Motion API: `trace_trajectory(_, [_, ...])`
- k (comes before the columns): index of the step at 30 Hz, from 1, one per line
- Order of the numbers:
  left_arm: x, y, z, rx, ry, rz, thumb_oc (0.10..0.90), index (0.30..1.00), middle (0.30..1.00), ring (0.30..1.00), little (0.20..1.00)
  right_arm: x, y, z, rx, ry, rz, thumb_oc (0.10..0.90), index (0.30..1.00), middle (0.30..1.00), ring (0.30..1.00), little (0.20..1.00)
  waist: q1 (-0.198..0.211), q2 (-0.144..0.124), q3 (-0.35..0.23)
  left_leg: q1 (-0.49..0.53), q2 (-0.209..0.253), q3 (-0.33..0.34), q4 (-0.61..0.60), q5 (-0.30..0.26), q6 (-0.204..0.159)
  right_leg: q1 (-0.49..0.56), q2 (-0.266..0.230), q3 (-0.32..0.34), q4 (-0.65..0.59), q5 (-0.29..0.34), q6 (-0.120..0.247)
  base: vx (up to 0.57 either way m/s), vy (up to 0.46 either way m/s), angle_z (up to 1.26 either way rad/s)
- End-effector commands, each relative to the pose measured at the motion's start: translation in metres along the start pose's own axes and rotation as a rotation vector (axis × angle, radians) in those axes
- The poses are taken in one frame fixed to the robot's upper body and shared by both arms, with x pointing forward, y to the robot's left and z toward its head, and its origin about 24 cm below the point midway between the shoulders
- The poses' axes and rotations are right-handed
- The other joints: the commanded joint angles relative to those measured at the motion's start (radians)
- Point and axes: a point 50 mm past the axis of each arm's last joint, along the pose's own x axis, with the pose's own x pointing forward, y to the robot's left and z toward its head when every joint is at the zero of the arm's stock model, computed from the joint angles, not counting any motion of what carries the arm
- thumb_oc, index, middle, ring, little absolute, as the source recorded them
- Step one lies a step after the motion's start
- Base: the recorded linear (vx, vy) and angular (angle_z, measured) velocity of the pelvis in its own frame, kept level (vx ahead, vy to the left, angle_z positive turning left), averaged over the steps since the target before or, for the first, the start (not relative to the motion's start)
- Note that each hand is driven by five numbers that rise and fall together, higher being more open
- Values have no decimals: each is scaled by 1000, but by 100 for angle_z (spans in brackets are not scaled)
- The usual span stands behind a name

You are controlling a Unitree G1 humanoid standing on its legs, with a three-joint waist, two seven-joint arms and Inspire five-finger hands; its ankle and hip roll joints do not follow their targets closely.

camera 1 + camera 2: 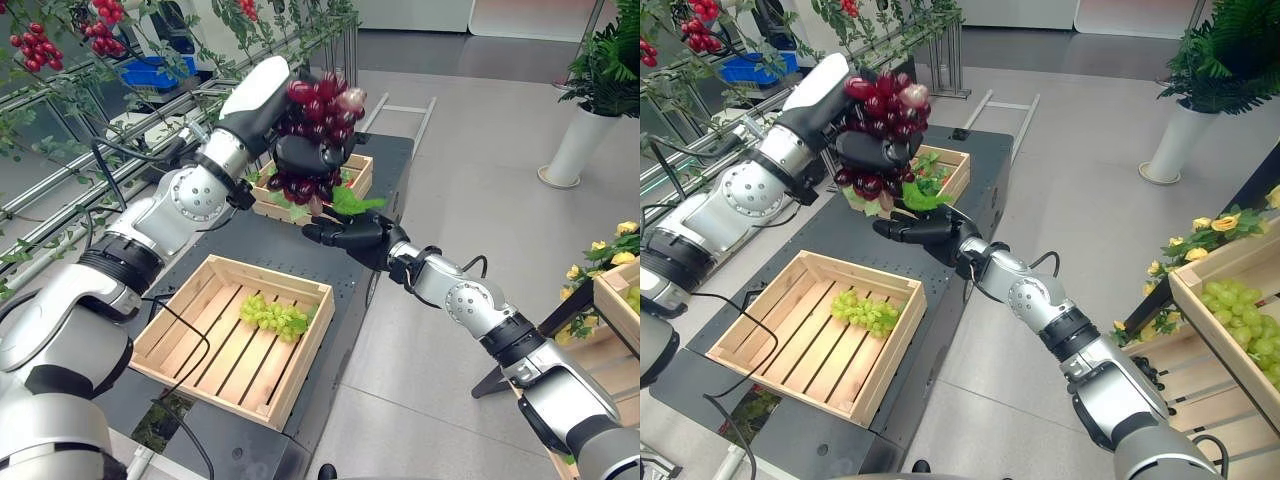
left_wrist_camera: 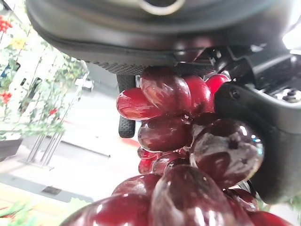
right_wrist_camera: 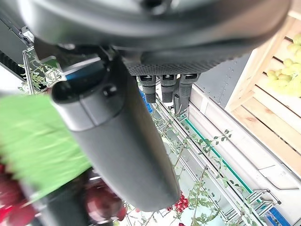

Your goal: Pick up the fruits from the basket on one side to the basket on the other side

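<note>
My left hand (image 1: pixel 305 155) is shut on a bunch of red grapes (image 1: pixel 320 105) and holds it in the air above the far wooden basket (image 1: pixel 362 172). Up close the red grapes (image 2: pixel 178 141) hang against the dark palm. Green leaves (image 1: pixel 355 203) hang from the bunch. Just below the bunch, my right hand (image 1: pixel 352 235) reaches in over the table's right side, fingers straight and pointing left, thumb (image 3: pixel 113 141) beside a leaf. The near wooden basket (image 1: pixel 175 345) holds a bunch of green grapes (image 1: pixel 275 317).
Both baskets stand on a black table (image 1: pixel 345 290) whose right edge drops to the grey floor. A vine rack with red fruit (image 1: pixel 40 45) runs along the left. A white potted plant (image 1: pixel 580 140) and a shelf crate of green grapes (image 1: pixel 1240 310) stand on the right.
</note>
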Motion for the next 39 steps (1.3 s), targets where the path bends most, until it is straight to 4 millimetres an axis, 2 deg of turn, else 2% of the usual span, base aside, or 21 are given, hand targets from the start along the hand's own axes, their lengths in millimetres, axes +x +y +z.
trace_trajectory(1, [1, 74, 1, 62, -23, 225, 400, 300, 300, 300, 300, -3, 17, 69, 43, -309, 99, 800, 900, 900, 900, 900, 13, -11, -73, 33, 2, -13, 1, -84, -47, 19, 6, -18, 1, 0, -63, 0, 0, 0])
trace_trajectory(9, [-2, 70, 3, 14, -60, 189, 400, 300, 300, 300, 300, -4, 19, 73, 69, -327, 120, 800, 900, 900, 900, 900, 15, -11, -74, 32, 1, -13, 1, -84, -46, 16, 7, -16, 1, 2, -62, 0, 0, 0])
trace_trajectory(20, [8, 49, 23, -99, -158, 175, 400, 300, 300, 300, 300, 10, 43, 53, 150, -262, 212, 800, 900, 900, 900, 900, 22, -15, -72, 34, 1, -19, 1, -84, -44, 19, 7, -17, 1, 1, -67, 0, 0, 0])
trace_trajectory(30, [9, 22, 31, -311, -212, 180, 400, 300, 300, 300, 300, 18, 67, 48, 224, -279, 279, 800, 900, 900, 900, 900, 27, -19, -69, 37, -1, -27, 1, -86, -41, 20, 10, -14, 1, 1, -73, 0, 0, 0])
trace_trajectory(34, [9, 7, 35, -330, -221, 140, 400, 300, 300, 300, 300, 19, 74, 50, 261, -322, 306, 800, 900, 900, 900, 900, 31, -21, -69, 37, -1, -29, 1, -86, -39, 21, 11, -12, 1, 1, -74, 0, 0, 0])
trace_trajectory(39, [8, -10, 33, -337, -194, 108, 400, 300, 300, 300, 300, 16, 78, 62, 261, -437, 287, 800, 900, 900, 900, 900, 30, -23, -67, 42, -2, -31, 1, -89, -37, 24, 12, -8, 1, 2, -75, 0, 0, 0])
